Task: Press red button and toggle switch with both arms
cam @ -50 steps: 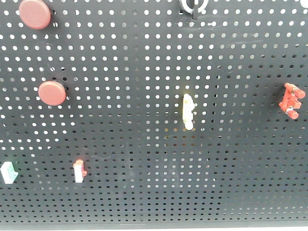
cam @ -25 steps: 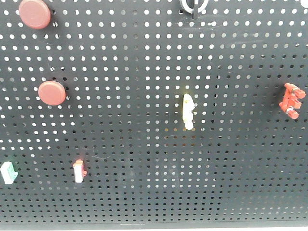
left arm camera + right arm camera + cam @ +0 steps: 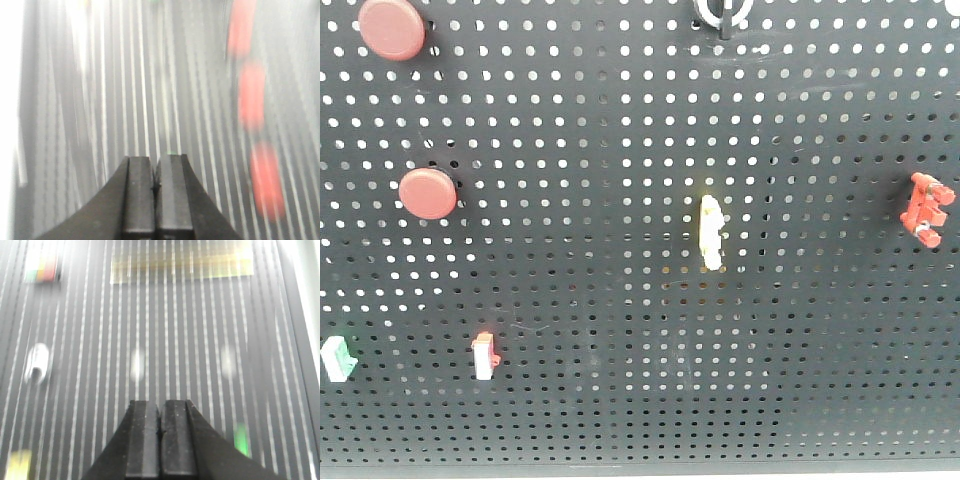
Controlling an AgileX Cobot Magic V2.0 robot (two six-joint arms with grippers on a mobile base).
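Black pegboard (image 3: pixel 620 120) fills the front view. No arm or pincer shows in that view.

- Upper red button (image 3: pixel 392 28) sits in the top left corner. Lower red button (image 3: pixel 428 193) is below it, near the left edge. They look alike, so I can't tell which one is meant.
- Toggle switch (image 3: pixel 722 12) is at the top edge, right of centre, partly cut off by the frame and well apart from both buttons.
- Yellow lever (image 3: pixel 711 232) is mid-board, red clip (image 3: pixel 925 210) at the right edge, and a small red-white switch (image 3: pixel 485 355) low on the left. None of these are targets.

Left pincer (image 3: pixel 154 165) has its fingers together and holds nothing. Its view is streaked with blur. Red smears (image 3: pixel 252 95) run down the right side ahead of it. They are probably the buttons, but nothing is in contact.

Right pincer (image 3: pixel 160 407) is also together and empty. Its view is streaked too, and I can't pick out the toggle there.

Step, as a judgement: the approach phase. Neither the button nor the toggle looks pressed or flipped, and both arms are off the board.

Next, the left arm needs to line its closed tips square on one red button and push straight in. The right arm needs to reach the top edge and nudge the short stub lever across. That lever is small, so aim matters, and the right arm should steer clear of the yellow lever.
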